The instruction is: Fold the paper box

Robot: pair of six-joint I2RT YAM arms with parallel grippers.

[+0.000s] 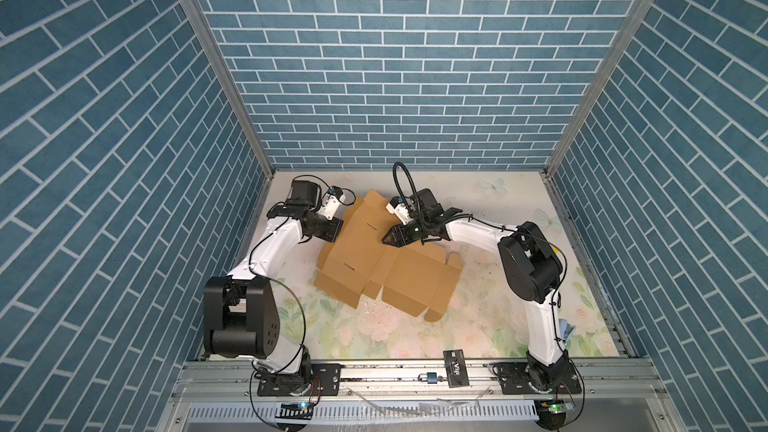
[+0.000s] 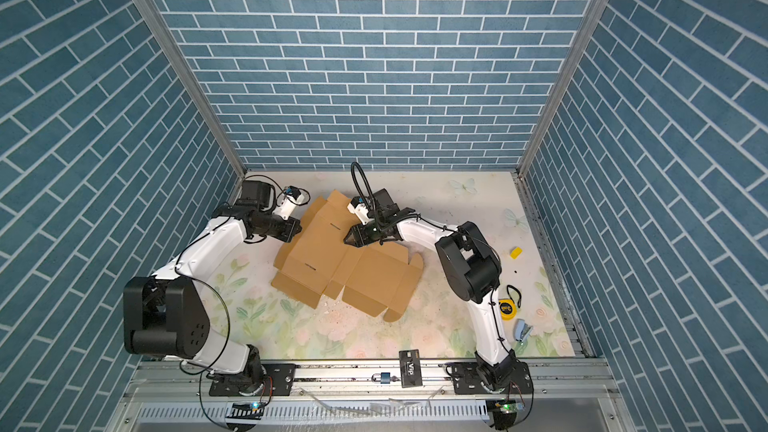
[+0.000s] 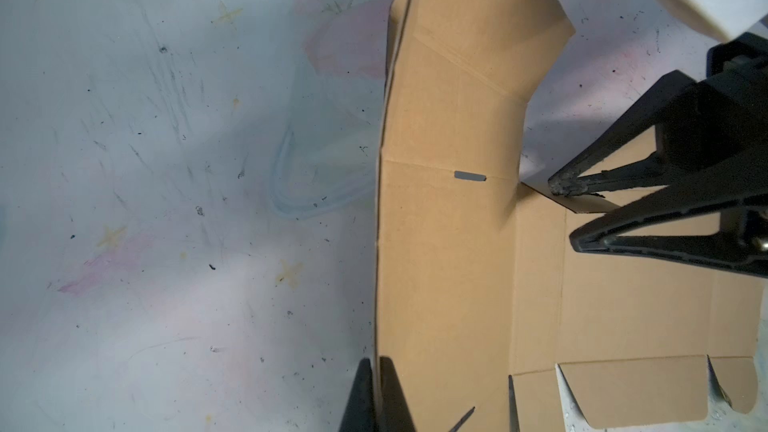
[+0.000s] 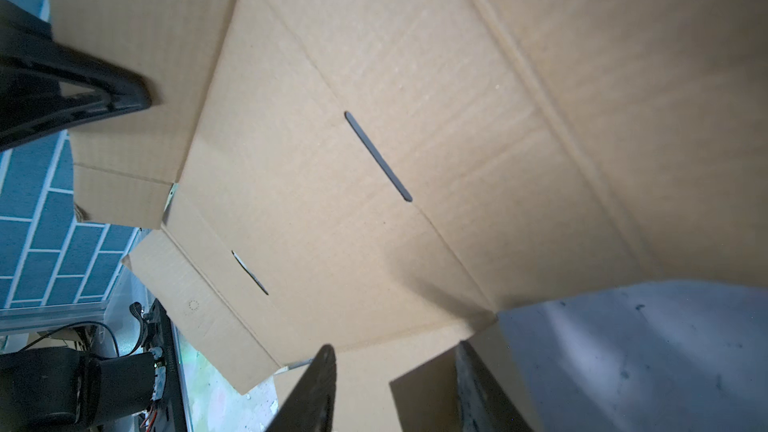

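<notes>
The paper box [image 1: 361, 251] [image 2: 320, 255] is a tan cardboard die-cut sheet spread over the middle of the floral table, with its left part lifted. My left gripper [image 1: 337, 233] [image 2: 294, 231] is at the sheet's left edge. In the left wrist view it [image 3: 376, 361] is shut on the thin edge of a raised panel [image 3: 449, 243]. My right gripper [image 1: 384, 241] [image 2: 346, 241] reaches in over the sheet's middle. Its jaws [image 4: 395, 347] stand apart with a small upright flap [image 4: 424, 401] between them, close to one finger. The slotted panel [image 4: 374, 56] rises in front of it.
A black card [image 1: 456, 367] and a padlock [image 1: 430, 378] lie on the front rail. At the right of the table are a yellow piece [image 2: 515, 252], a tape measure [image 2: 506, 308] and a blue stapler [image 2: 523, 331]. Blue brick-patterned walls close in three sides.
</notes>
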